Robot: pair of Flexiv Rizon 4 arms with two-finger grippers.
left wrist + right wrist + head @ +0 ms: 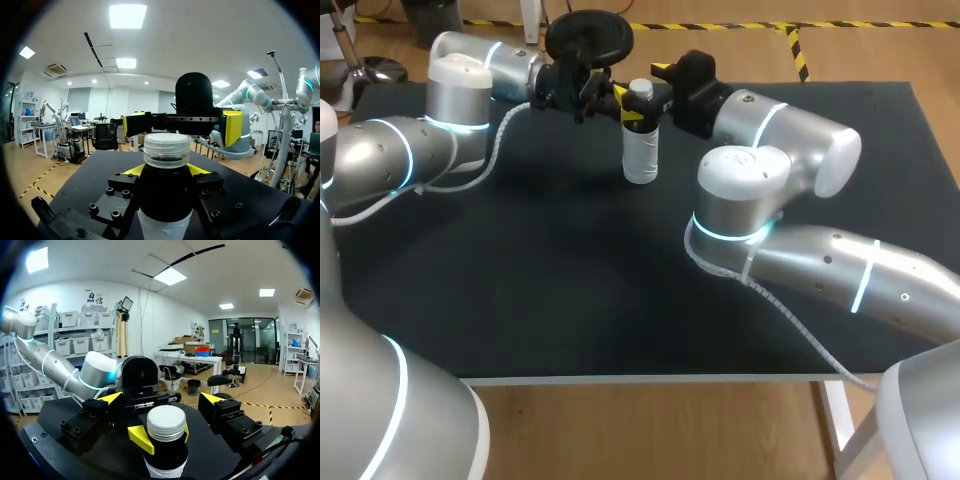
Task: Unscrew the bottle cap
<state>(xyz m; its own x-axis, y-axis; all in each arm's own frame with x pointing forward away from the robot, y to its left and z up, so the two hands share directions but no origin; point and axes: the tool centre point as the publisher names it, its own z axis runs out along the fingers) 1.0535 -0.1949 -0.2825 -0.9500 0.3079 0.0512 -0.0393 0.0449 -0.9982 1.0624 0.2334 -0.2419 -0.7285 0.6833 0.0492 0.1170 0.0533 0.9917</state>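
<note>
At the far side of the black counter (570,280), near its middle, a small bottle (640,155) stands upright with its white ribbed cap (640,88) on top. The lower part of the bottle is white and the part just below the cap looks dark. What is inside, I cannot tell.

The left arm comes in from the left, and its pincer (166,170) is clamped on the bottle just under the cap, with one yellow tip pressing on each side. The cap stays free above these tips.

The right arm comes in from the right. Its pincer (161,399) is at the height of the cap on the opposite side, facing the left one. Its two fingers are spread wide apart, one on each side of the cap, and they do not touch it.
</note>
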